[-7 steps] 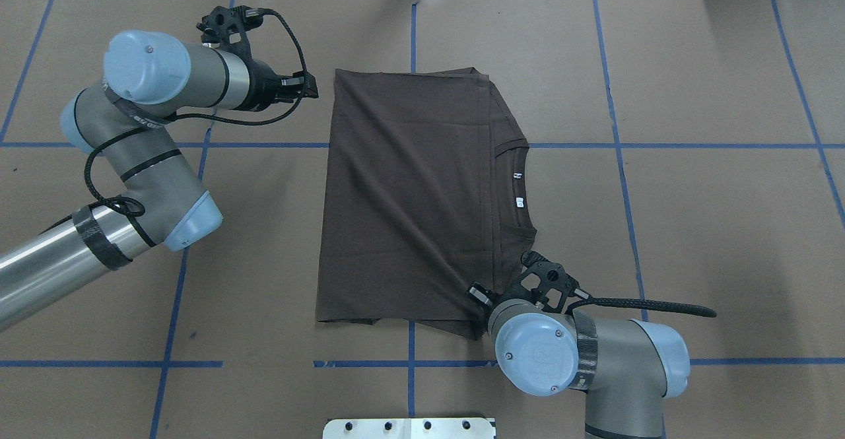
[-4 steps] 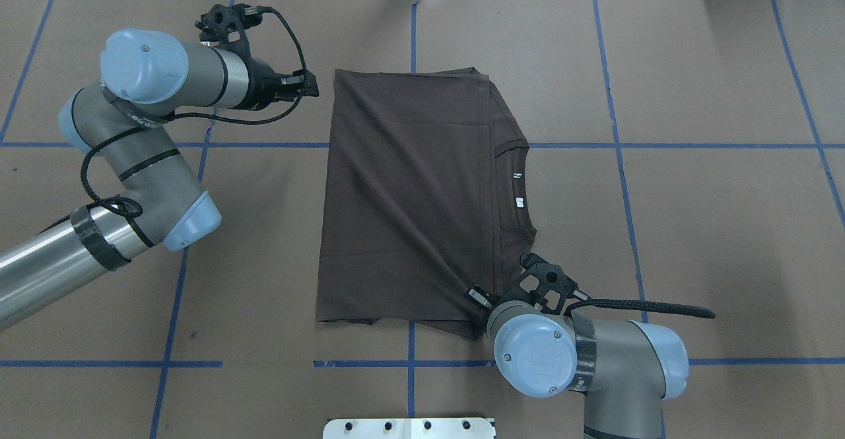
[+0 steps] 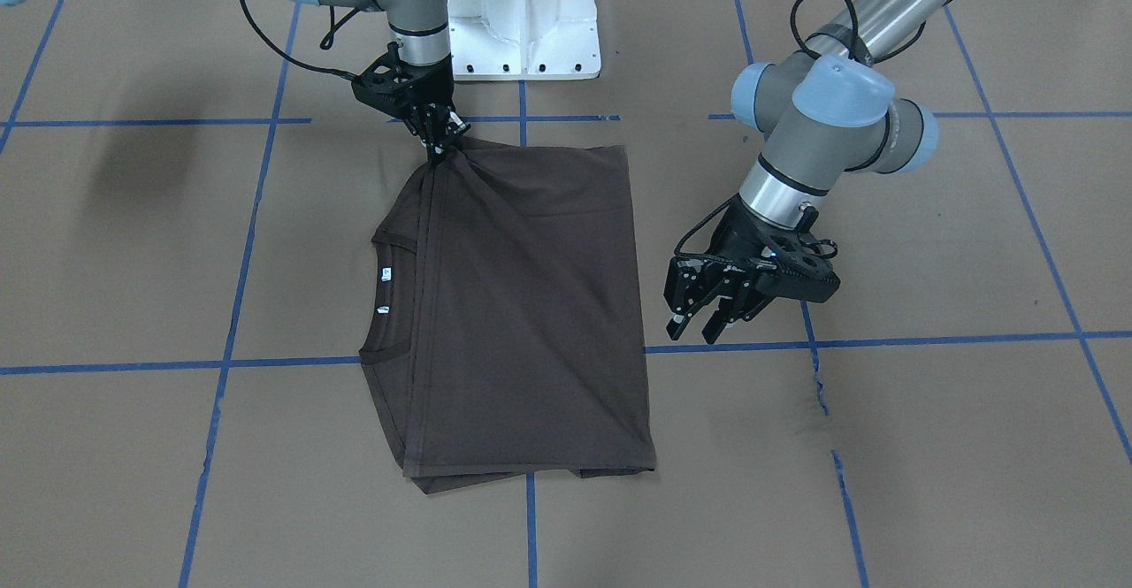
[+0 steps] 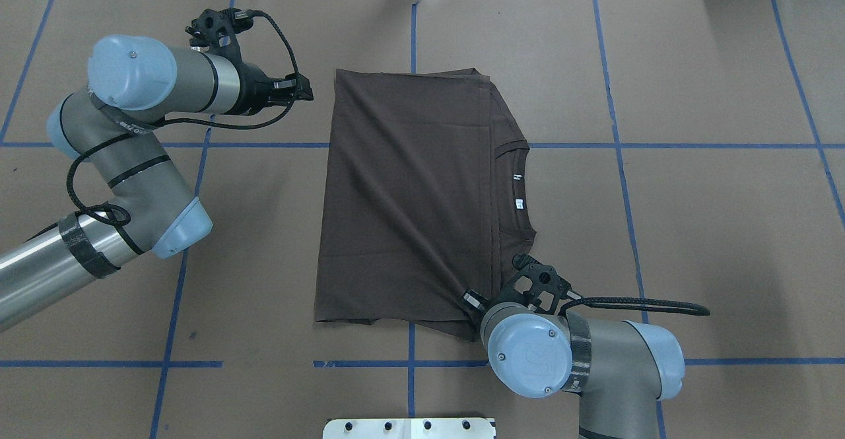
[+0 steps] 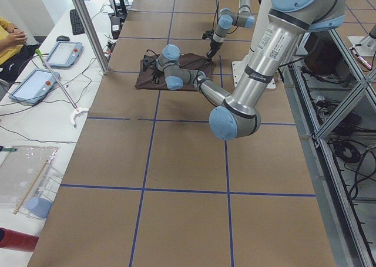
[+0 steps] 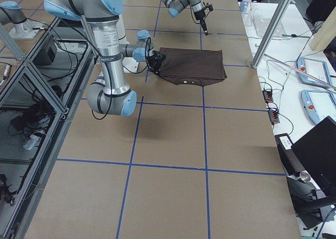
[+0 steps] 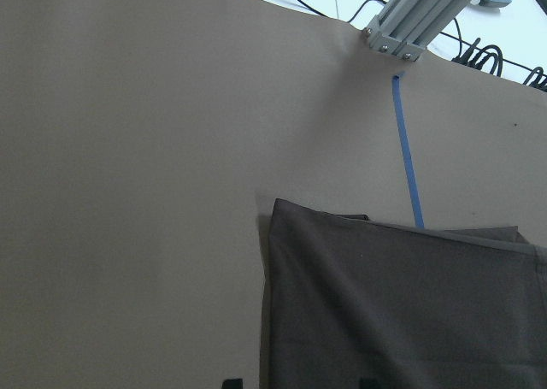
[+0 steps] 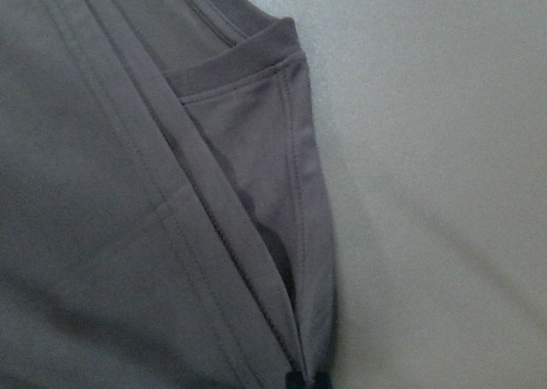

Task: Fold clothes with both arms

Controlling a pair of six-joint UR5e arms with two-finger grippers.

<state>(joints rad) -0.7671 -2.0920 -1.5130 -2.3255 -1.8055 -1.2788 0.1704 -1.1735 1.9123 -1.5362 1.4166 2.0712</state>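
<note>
- Exterior front-facing view: the T-shirt (image 3: 522,305) is lying part-folded on the table (image 3: 884,446), collar toward the robot's right.
- The right arm's fingers (image 3: 437,142) are clamping its collar-side corner nearest the base; the left arm's fingers (image 3: 677,316) are hanging apart beside the opposite edge.
- It's looking soft and limp; corners are offering the surest hold.
- White neck tags (image 3: 385,275) are showing, print too small to read.
</note>
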